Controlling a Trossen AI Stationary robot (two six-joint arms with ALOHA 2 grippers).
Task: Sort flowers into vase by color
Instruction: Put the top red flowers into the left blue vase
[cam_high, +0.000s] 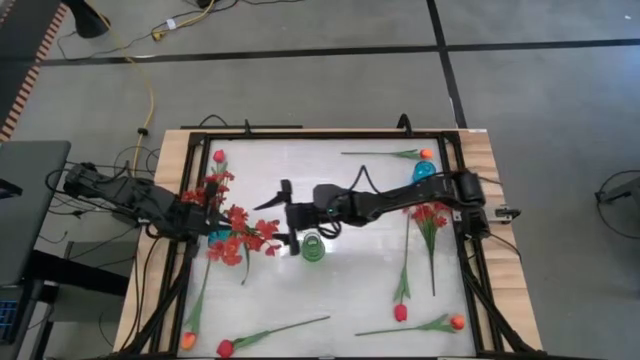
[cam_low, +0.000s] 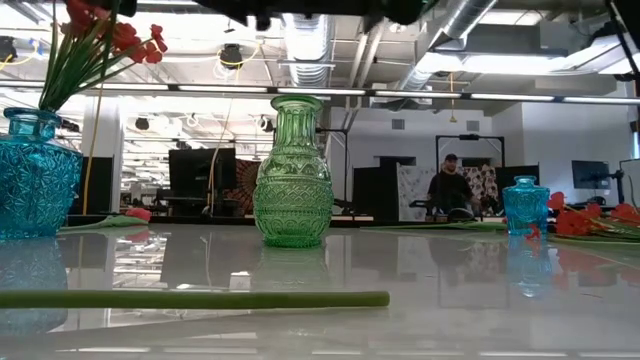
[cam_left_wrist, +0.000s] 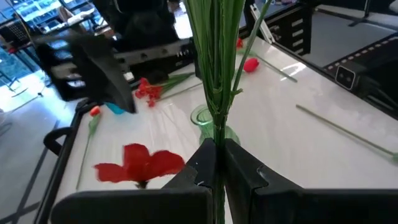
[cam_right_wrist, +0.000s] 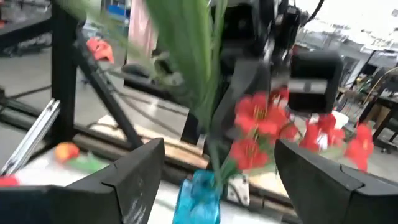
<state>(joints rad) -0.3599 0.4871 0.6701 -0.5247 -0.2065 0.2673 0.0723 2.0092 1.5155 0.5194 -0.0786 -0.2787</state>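
Right now the left gripper (cam_left_wrist: 219, 163) is clamped tight on a bundle of green stems (cam_left_wrist: 217, 56), its dark fingers (cam_left_wrist: 196, 165) pressed together around them; seen from above, that gripper (cam_high: 200, 212) sits near the left edge of the tabletop (cam_high: 350, 290) with a bushy red spray (cam_high: 240, 232) spreading from it toward the middle. Close by, the right gripper (cam_high: 287, 215) has its fingers spread wide and holds nothing, hanging above the middle of the tabletop with its arm (cam_high: 400, 200) reaching in from the right edge. A green vase (cam_high: 314, 246) stands upright just beside it, and a blue vase (cam_high: 218, 238) stands under the red spray with stems in it. Another blue vase (cam_high: 424, 171) stands near the far right corner, next to a second red spray (cam_high: 430, 215) lying flat. Single flowers lie around the edges: an orange tulip (cam_high: 424, 154) at the far edge, a red tulip (cam_high: 218, 157) at the far left corner, an orange one (cam_high: 188, 342) and a red one (cam_high: 225, 348) at the near left corner, and a red one (cam_high: 400, 312) and an orange one (cam_high: 456, 322) toward the near right corner.
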